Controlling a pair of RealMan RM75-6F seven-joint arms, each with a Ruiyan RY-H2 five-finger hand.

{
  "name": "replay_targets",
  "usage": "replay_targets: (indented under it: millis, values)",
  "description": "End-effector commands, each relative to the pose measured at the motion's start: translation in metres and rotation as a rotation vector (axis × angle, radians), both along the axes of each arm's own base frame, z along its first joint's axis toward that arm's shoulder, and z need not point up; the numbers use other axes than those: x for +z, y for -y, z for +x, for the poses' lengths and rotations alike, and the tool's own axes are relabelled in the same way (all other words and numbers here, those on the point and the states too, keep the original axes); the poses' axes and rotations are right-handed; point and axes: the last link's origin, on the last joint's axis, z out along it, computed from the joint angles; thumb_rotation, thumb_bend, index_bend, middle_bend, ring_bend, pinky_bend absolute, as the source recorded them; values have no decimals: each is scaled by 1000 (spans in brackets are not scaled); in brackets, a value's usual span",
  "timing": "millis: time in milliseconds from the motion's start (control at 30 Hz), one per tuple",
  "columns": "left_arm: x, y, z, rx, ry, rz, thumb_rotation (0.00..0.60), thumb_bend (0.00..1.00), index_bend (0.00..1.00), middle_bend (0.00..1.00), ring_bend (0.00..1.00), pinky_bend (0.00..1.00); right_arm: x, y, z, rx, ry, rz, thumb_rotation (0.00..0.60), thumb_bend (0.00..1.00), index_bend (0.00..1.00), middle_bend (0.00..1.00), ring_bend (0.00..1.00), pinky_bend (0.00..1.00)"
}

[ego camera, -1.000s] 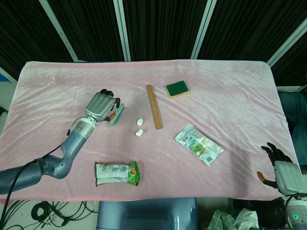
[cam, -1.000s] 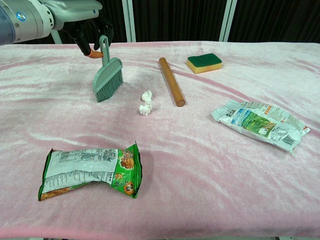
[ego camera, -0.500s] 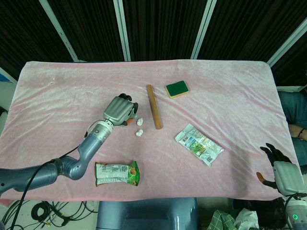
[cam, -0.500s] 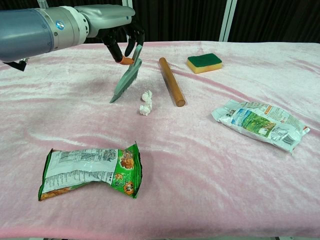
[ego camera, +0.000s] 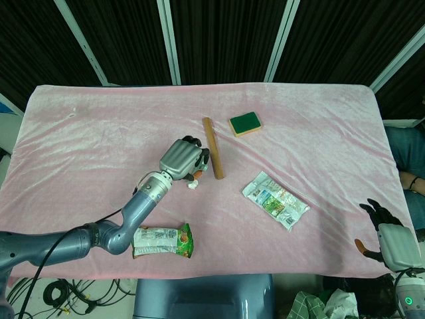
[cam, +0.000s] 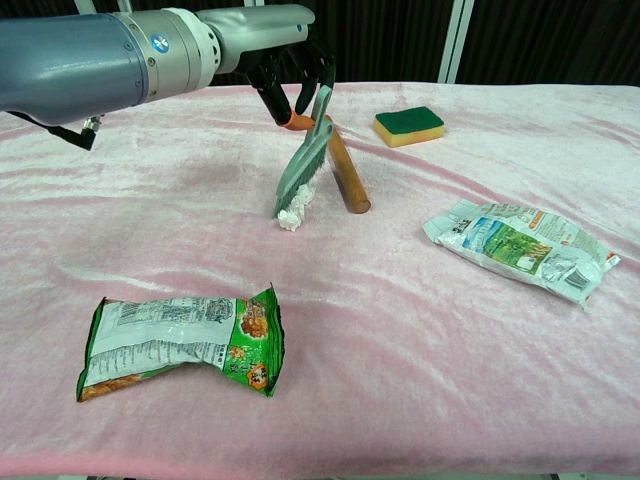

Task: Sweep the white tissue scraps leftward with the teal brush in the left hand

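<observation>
Left hand point(cam: 290, 75) holds the teal brush point(cam: 304, 165) by its handle, fingers wrapped round the grip, bristles down and touching the white tissue scraps point(cam: 293, 213). The scraps sit just left of the wooden rod point(cam: 342, 165), on the pink cloth point(cam: 400, 330); the brush head stands over the scraps, tilted. In the head view the hand covers most of the brush, with only one scrap point(ego camera: 193, 185) peeking out below it. The tissue looks very light and soft, likely to roll or catch on the cloth's nap rather than slide, so a low, gentle push with the bristle edge seems right; a fast flick may scatter it. The brush looks stiff plastic with flexible bristles, best held at the handle as now. Right hand point(ego camera: 387, 236) rests off the cloth's near right corner, fingers apart, holding nothing. Green snack bag point(cam: 185, 343), well nearer the camera than the rod, lies out of the sweep line.
</observation>
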Motion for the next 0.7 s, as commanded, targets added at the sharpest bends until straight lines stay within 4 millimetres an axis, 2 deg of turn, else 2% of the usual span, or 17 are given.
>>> replay_targets:
  millis: [33, 200, 333, 700]
  values:
    - [9, -1, -2, 7, -11, 16, 600, 537, 727, 597, 246, 238, 0, 0, 0, 0, 0, 0, 600, 220, 168, 67, 144, 263]
    - [22, -2, -9, 20, -52, 33, 600, 537, 729, 599, 246, 238, 0, 0, 0, -3, 1, 1, 600, 220, 168, 67, 144, 263]
    - [30, 2, -6, 27, -12, 26, 600, 536, 729, 599, 246, 238, 0, 0, 0, -4, -1, 1, 600, 220, 168, 67, 143, 263]
    - [50, 20, 25, 62, 290, -135, 600, 536, 730, 602, 246, 239, -1, 0, 0, -6, 0, 1, 600, 221, 168, 67, 144, 262]
